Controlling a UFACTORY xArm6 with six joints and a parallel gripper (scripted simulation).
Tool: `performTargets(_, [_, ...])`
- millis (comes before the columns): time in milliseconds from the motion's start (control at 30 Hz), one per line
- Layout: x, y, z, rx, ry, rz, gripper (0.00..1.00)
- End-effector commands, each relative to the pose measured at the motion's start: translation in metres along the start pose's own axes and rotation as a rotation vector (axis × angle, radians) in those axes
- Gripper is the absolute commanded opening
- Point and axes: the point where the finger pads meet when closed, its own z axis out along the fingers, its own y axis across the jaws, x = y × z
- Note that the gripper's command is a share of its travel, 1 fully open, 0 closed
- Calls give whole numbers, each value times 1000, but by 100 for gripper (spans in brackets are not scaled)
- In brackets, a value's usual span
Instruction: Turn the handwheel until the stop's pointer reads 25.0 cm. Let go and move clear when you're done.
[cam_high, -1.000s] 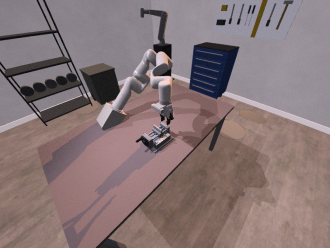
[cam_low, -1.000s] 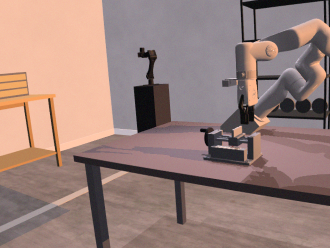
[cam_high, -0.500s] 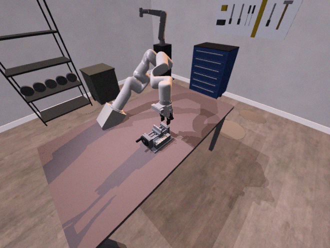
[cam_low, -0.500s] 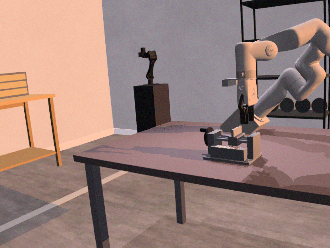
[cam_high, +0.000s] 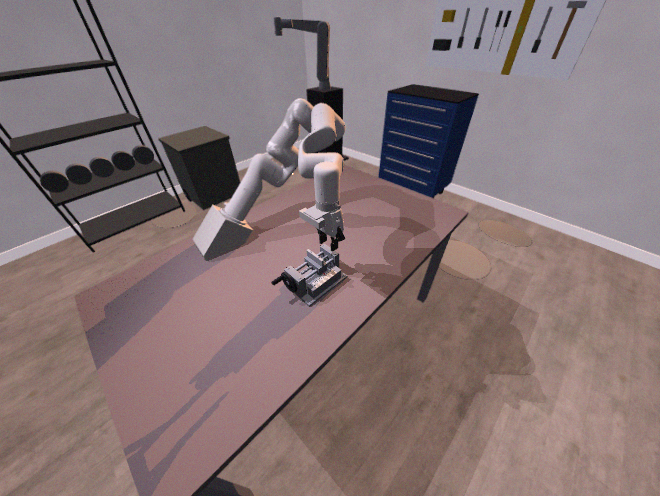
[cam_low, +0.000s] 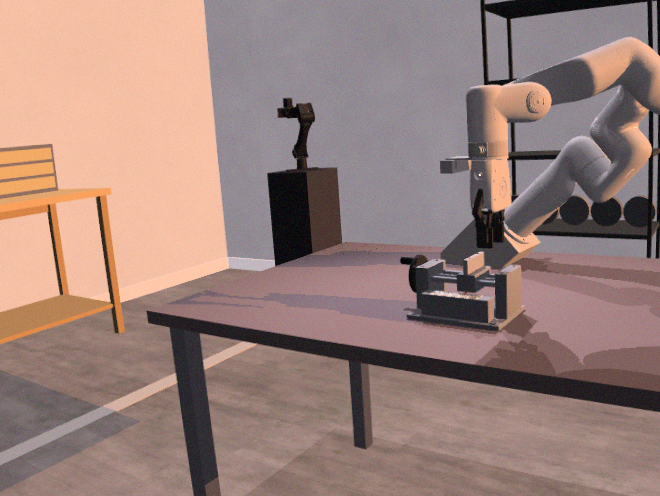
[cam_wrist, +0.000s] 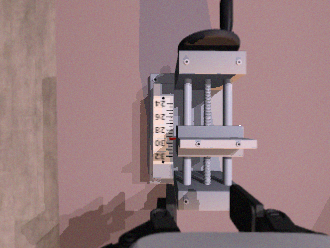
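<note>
The handwheel (cam_low: 416, 273) sits at one end of a small grey slide fixture (cam_low: 463, 307), a dark disc with a stubby crank handle (cam_wrist: 227, 15) poking out past the end block; nothing is touching it. From that block two smooth rods and a threaded screw (cam_wrist: 207, 107) run to a second end block, and the stop (cam_wrist: 215, 140) rides across them nearer the far end from the wheel. Beside the rods lies a white scale (cam_wrist: 162, 131), and the stop's red pointer (cam_wrist: 173, 138) falls roughly between the 28 and 30 marks, though the small numerals are hard to read. The gripper (cam_high: 331, 241) hangs straight down above the end of the fixture opposite the wheel, its jaws parted partway with nothing between them, and with a visible gap of air between the fingertips and the fixture. The fixture stands on a reddish-brown table (cam_high: 176, 341), roughly mid-width and toward the long edge that faces open floor, with a strip of bare top between its base and that edge. On the wheel's side the table runs on long and open. The arm's angled base (cam_high: 219, 233) is well apart from the fixture, near the opposite edge. Around the table there is open wooden floor; a black shelf rack (cam_high: 125, 88), a dark bin (cam_high: 200, 164) and the cabinet all stand back by the walls.
</note>
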Motion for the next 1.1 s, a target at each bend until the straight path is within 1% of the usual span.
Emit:
performTargets(0, [23,4,-1,3,1,-2,57])
performTargets(100, [61,11,-2,3,1,-2,57])
performTargets(133, [61,11,-2,3,1,-2,57])
performTargets(167, [77,15,-2,3,1,-2,57])
performTargets(200, [77,15,-2,3,1,-2,57])
performTargets(233, [93,18,-2,3,1,-2,57])
performTargets(267, [93,18,-2,3,1,-2,57])
performTargets(300, [109,21,-2,3,1,-2,57])
performTargets(333, [109,21,-2,3,1,-2,57])
performTargets(367, [125,25,-2,3,1,-2,57])
performTargets(400, [125,25,-2,3,1,-2,57])
performTargets(433, [140,28,-2,3,1,-2,57])
performTargets(500, [140,28,-2,3,1,-2,57])
performTargets(600, [177,35,-2,3,1,-2,57])
performTargets(633, [177,35,-2,3,1,-2,57])
performTargets(733, [202,40,-2,3,1,-2,57])
performTargets(867, [215,43,-2,3,1,-2,57])
performTargets(1067, [216,43,-2,3,1,-2,57])
